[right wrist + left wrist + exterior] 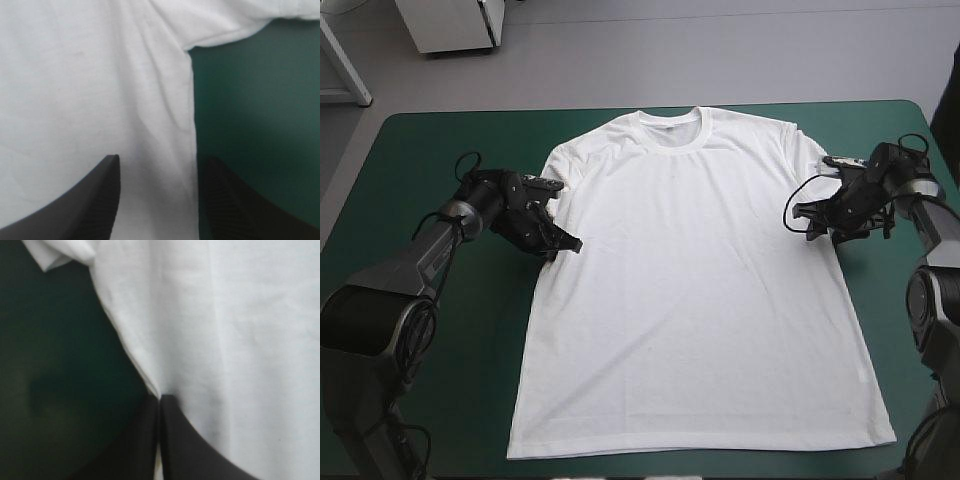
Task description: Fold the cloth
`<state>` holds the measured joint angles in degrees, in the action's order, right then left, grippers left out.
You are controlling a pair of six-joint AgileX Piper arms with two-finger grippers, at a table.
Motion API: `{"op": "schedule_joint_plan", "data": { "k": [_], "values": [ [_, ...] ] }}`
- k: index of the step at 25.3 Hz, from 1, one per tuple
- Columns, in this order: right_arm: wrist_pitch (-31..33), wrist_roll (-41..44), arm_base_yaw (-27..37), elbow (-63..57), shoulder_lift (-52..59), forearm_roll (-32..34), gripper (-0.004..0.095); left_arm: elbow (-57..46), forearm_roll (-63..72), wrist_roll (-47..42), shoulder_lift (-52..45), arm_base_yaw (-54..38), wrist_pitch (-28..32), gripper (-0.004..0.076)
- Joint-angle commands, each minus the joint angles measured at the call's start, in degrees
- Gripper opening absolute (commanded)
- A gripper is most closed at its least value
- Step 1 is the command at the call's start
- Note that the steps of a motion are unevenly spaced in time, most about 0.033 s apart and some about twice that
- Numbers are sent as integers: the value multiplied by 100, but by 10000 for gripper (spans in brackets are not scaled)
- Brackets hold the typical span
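White on teal-green from the high view: T-shirt (690,280) spread flat on the desk (430,160), collar toward the far edge, hem near the front edge. Low at its left side, just below the sleeve, left end effector (570,243). Opposite, at the right side below the other sleeve, right end effector (802,215).

Over to the left wrist view: black fingers (185,440) pressed together into one point, pinching the T-shirt's (230,340) side edge, a sliver of white between them. Teal-green cover (60,365) on one side of that edge, white cloth on the other, sleeve tip (55,255) ahead.

On to the right wrist view: fingers (100,200) spread apart, straddling the T-shirt's (90,90) side edge, one over white cloth, the other over bare cover (255,110). Sleeve hem (225,30) ahead, meeting the body at the armpit.
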<state>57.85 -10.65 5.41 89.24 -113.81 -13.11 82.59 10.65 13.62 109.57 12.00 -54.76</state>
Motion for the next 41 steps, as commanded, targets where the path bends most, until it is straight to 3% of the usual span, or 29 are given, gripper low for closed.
{"op": "schedule_joint_plan", "data": {
  "k": [1, 4, 5, 12, 23, 31, 38, 41],
  "values": [
    [130, -97, 16, 85, 18, -238, 318, 105, 182, -3, -195, 36, -52, -9],
    [206, -519, 16, 85, -40, -569, 22, 105, 212, -3, -195, 36, -17, -9],
    [196, -598, 16, 85, -40, -670, -14, 116, 236, -3, -195, 36, -7, -9],
    [820, -406, 16, 402, 197, -898, -15, 668, 350, 180, -439, 36, -434, -9],
    [764, -297, 28, 1168, 1429, -946, -15, 1748, -23, 166, -1702, 36, -1149, -9],
    [842, -135, 28, 2018, 1842, -1025, -15, 2414, -516, 125, -2784, 36, -1189, -9],
    [446, -110, 28, 2726, 2142, -989, -15, 3141, -1149, 114, -2970, 36, -807, -9],
    [-93, -150, 28, 3200, 2079, -964, -15, 3192, -1622, 107, -2682, 36, 62, -9]
  ]
}}
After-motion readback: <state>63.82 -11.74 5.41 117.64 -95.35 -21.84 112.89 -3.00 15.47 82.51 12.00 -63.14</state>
